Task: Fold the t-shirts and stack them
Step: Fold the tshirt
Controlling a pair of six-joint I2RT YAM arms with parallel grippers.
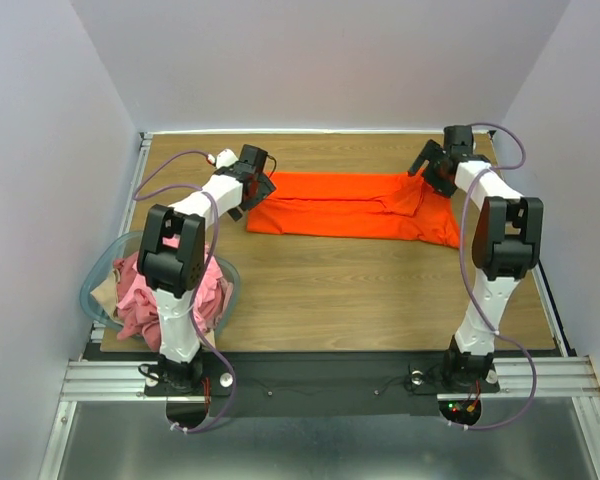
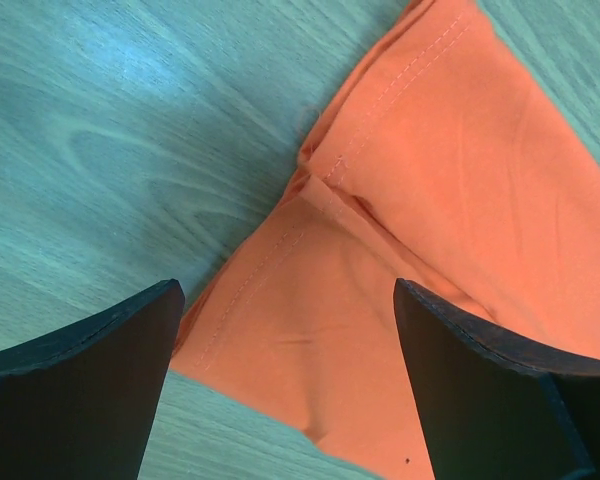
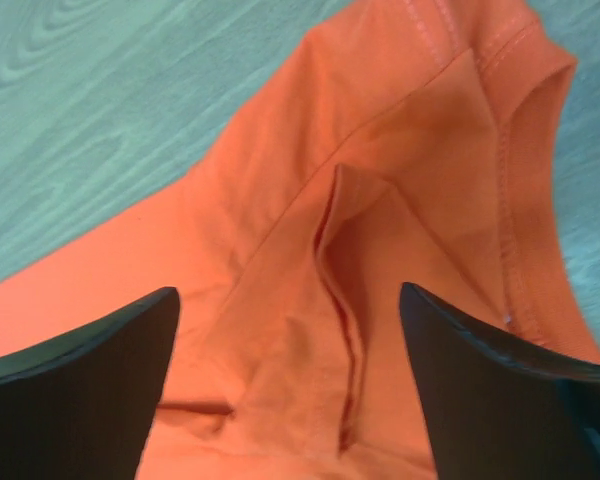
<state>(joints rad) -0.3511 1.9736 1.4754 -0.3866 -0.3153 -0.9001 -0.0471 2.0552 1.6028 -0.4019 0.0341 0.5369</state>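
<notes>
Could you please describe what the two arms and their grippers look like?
Both the left arm and right arm have white links with bulky black joint housings. A thin purple cable loops along each. The left gripper and right gripper are black; the wrist views show their fingers as broad matte black wedges.

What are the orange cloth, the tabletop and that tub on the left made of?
Orange t-shirt: soft matte fabric, probably cotton; it creases and shows stitched hems. Table: wood-grain top, perhaps laminate, with a slight sheen. Basket: clear bluish plastic, judging by its see-through wall.
</notes>
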